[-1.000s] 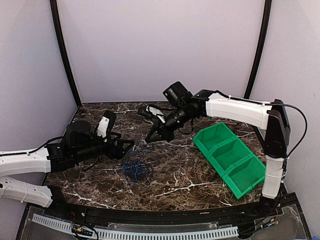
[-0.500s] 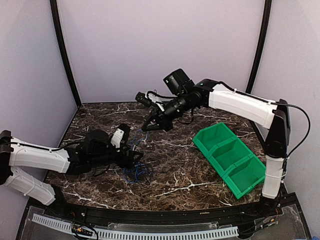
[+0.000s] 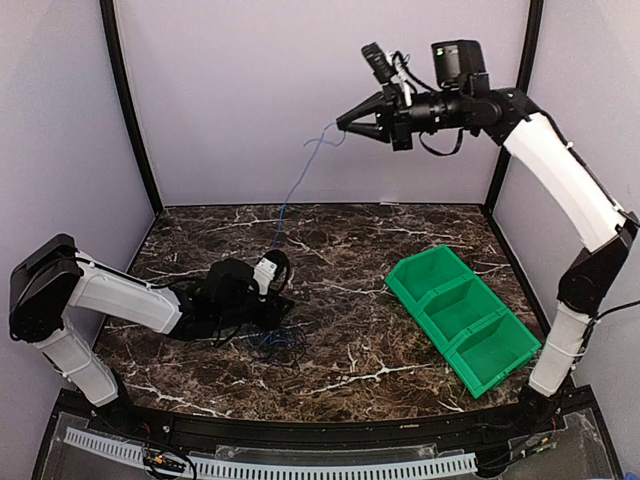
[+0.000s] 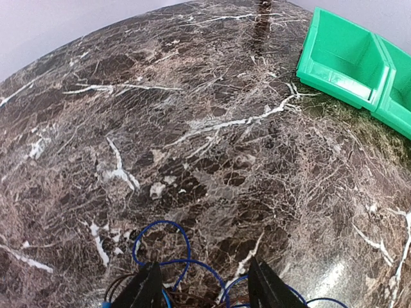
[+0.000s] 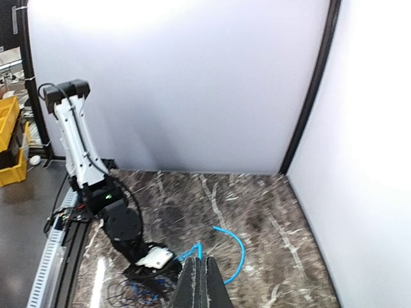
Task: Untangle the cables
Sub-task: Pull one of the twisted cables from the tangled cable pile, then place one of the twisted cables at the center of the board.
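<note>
The right gripper (image 3: 343,123), upper centre of the top view, is clamped tight on the blue cable (image 3: 283,208). The cable trails down to the tangled cables (image 3: 272,342) at lower left. The left gripper (image 4: 205,292) straddles those loops, jaws partly apart.

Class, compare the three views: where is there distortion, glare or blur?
Left wrist view: fisheye bends the marble table into a dome, with glare at lower right. Right wrist view: the table is blurred. Top external view: evenly lit, sharp; the lifted blue cable reads faint against the wall.
</note>
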Tool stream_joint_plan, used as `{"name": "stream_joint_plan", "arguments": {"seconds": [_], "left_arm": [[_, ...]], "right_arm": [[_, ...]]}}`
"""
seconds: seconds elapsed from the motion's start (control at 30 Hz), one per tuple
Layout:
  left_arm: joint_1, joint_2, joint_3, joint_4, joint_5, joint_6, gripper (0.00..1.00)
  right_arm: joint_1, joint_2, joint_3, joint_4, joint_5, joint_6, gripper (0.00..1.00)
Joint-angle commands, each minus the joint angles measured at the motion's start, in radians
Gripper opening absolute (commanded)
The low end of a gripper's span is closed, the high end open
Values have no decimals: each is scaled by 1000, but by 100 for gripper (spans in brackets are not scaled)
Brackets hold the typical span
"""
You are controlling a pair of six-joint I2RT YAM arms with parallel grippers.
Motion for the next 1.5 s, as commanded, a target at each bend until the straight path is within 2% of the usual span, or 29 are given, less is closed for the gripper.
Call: {"name": "stream_joint_plan", "arguments": {"seconds": [0.0, 0.1, 0.17, 0.53, 0.73, 0.9, 1.03, 1.2, 1.37, 1.47], "left_arm": [[-4, 22, 46, -54, -26, 42, 42], [-2, 66, 70, -115, -32, 43, 34], [-2, 77, 64, -142, -27, 25, 32], [2, 42, -42, -227, -89, -81, 32], [3, -54, -98, -224, -112, -116, 32], [3, -185, -101, -284, -180, -110, 32], [3, -254, -99, -322, -234, -101, 32], [5, -281, -97, -334, -254, -115, 32], [4, -277, -73, -338, -231, -129, 37], [5, -277, -47, -356, -205, -134, 41]], "right_arm": [[-83, -109, 101, 104, -59, 60, 0], [-115, -154, 131, 124, -49, 73, 0], [-135, -176, 143, 134, -46, 84, 0], [-165, -224, 102, 140, 19, 83, 0], [-162, -306, -344, 297, -35, 145, 0], [-122, -331, -710, 386, 17, 116, 0], [-40, -317, -883, 384, 108, 29, 0], [47, -233, -942, 335, 223, -80, 0], [67, -146, -889, 295, 287, -97, 44], [81, -122, -847, 282, 318, -115, 52]]}}
